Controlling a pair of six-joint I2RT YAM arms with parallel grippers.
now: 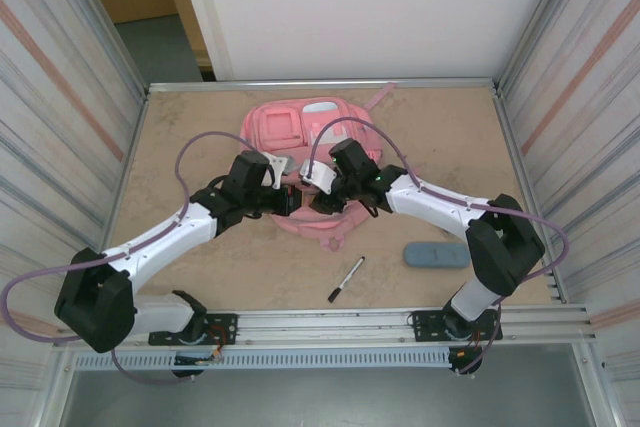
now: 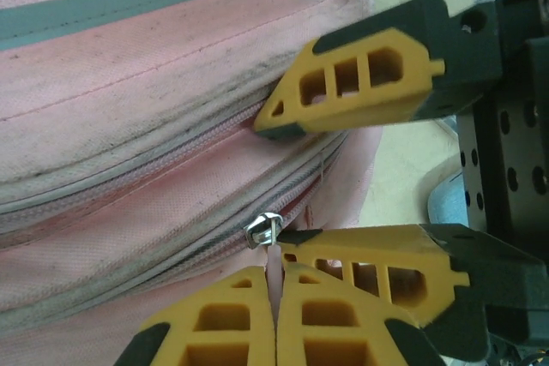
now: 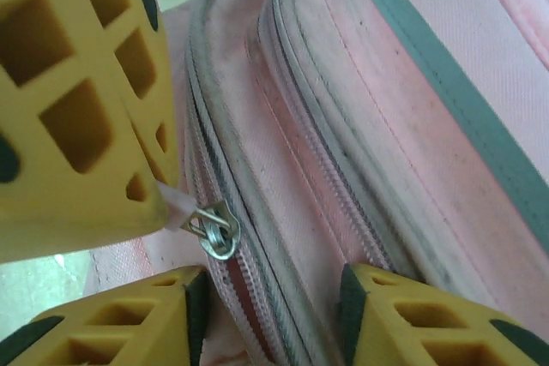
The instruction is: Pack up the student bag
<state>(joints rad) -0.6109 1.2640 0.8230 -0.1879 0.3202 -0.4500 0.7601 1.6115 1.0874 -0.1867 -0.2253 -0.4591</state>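
Two arms meet over the student bag (image 1: 290,127), which lies flat on the table (image 1: 200,267) at mid-width, nearer the far edge than the near one, pockets facing up

Left gripper (image 2: 276,279): jaws closed tight, pinching the pale pull tab (image 2: 274,256) of a zip on the side of the bag that faces the near edge. The metal slider (image 2: 260,230) sits just past the fingertips, on the zip line

Right gripper (image 3: 270,293): jaws partly apart, nothing clamped between them. Its fingers (image 2: 360,83) stand one on each side of the same zip line. One tip touches the fabric beside the teeth, the other lies just beside the left gripper's closed fingers

Cannot tell whether that zip is open past the slider. Grey zip tape, soiled pink fabric around it, dark grey-green trim band further across the bag

White pen (image 1: 346,279) with a black end lies loose close to the near edge, right of the middle, apart from the bag

Blue-grey oblong case (image 1: 436,254) lies right of the pen, toward the right edge, just beside the right arm
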